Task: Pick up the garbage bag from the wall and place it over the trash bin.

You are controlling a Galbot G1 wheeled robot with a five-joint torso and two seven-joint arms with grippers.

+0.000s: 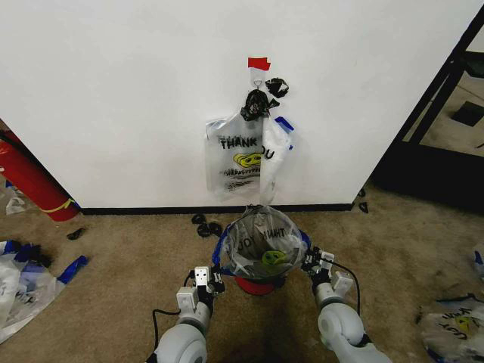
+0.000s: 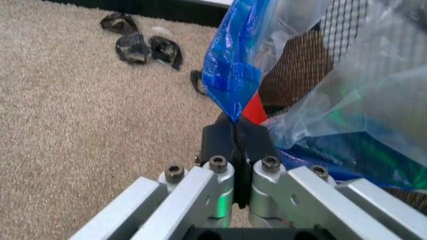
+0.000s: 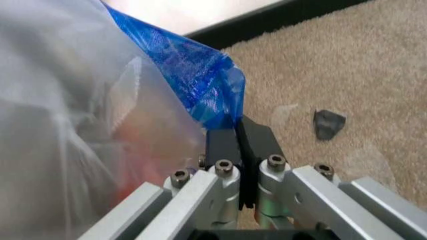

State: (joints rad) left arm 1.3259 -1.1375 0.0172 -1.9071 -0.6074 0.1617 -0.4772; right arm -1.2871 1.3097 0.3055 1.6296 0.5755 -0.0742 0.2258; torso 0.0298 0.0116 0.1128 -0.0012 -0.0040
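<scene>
Beige carpet (image 1: 113,249), white wall (image 1: 113,91) top. Garbage bag (image 1: 261,246) drapes the trash bin (image 1: 259,286), lower centre; left gripper (image 2: 235,131) and right gripper (image 3: 239,136) pinch its blue side strips, spreading the mouth over the rim.

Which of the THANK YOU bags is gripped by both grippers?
The garbage bag draped over the trash bin, pinched by left gripper and right gripper; the others hang on the wall or lie on the floor.
</scene>
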